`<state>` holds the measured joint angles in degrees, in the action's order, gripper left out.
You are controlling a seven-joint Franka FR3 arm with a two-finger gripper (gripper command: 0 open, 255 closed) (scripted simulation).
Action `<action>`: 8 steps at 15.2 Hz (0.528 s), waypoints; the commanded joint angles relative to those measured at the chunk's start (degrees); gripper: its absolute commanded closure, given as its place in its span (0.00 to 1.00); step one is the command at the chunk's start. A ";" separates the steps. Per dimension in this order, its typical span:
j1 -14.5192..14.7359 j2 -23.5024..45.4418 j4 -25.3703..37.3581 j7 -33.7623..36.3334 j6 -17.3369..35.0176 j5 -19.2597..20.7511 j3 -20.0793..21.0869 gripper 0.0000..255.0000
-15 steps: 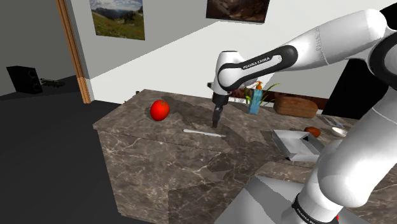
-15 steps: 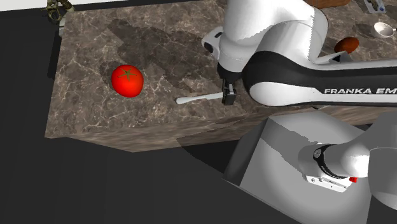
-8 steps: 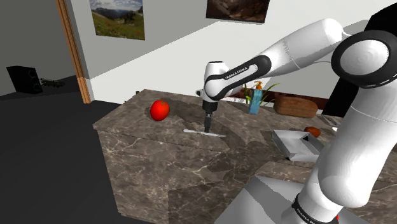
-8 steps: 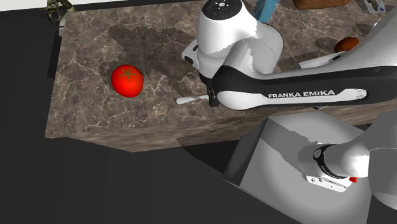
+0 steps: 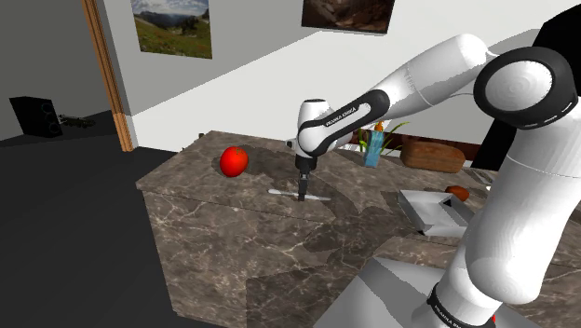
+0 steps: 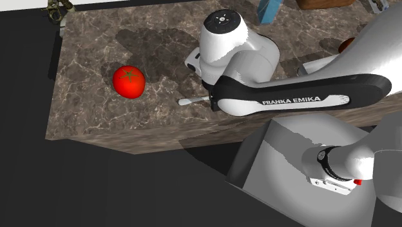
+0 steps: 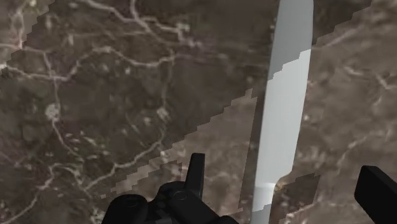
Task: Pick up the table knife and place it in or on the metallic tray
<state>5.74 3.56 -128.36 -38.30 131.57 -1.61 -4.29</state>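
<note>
A pale grey table knife (image 5: 318, 197) lies flat on the dark marble counter (image 5: 214, 200); its tip (image 6: 189, 101) sticks out from under the arm. My gripper (image 5: 301, 192) points straight down over the knife's middle, close to the counter. In the wrist view the gripper (image 7: 286, 181) is open. The knife (image 7: 283, 114) runs between the two fingers (image 7: 195, 170), and neither touches it. The grey tray (image 5: 436, 212) sits on the counter toward the shoulder view's right, well away from the knife.
A red tomato (image 5: 234, 160) (image 6: 129, 81) rests on the counter beyond the knife's tip. Behind the arm stand a blue bottle (image 5: 373, 147) and a brown object (image 5: 433, 156). A small reddish item (image 5: 457, 193) lies by the tray. The counter's front edge (image 6: 122, 143) runs close to the knife.
The arm has swung toward the shoulder view's left along the knife and lowered. The gripper now straddles the knife's middle instead of hovering by its handle end. The knife has not moved.
</note>
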 commanded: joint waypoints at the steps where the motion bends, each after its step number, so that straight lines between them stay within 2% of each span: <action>1: 0.00 0.06 -0.02 0.00 0.09 -0.01 0.00 0.00; 4: 0.00 0.04 -0.03 0.00 0.08 -0.01 0.00 0.00; 5: 0.00 0.04 -0.03 0.00 0.08 -0.01 0.00 1.00; 8: 0.00 0.04 -0.03 0.00 0.08 -0.01 0.00 1.00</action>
<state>5.74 3.60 -128.38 -38.30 131.65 -1.62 -4.29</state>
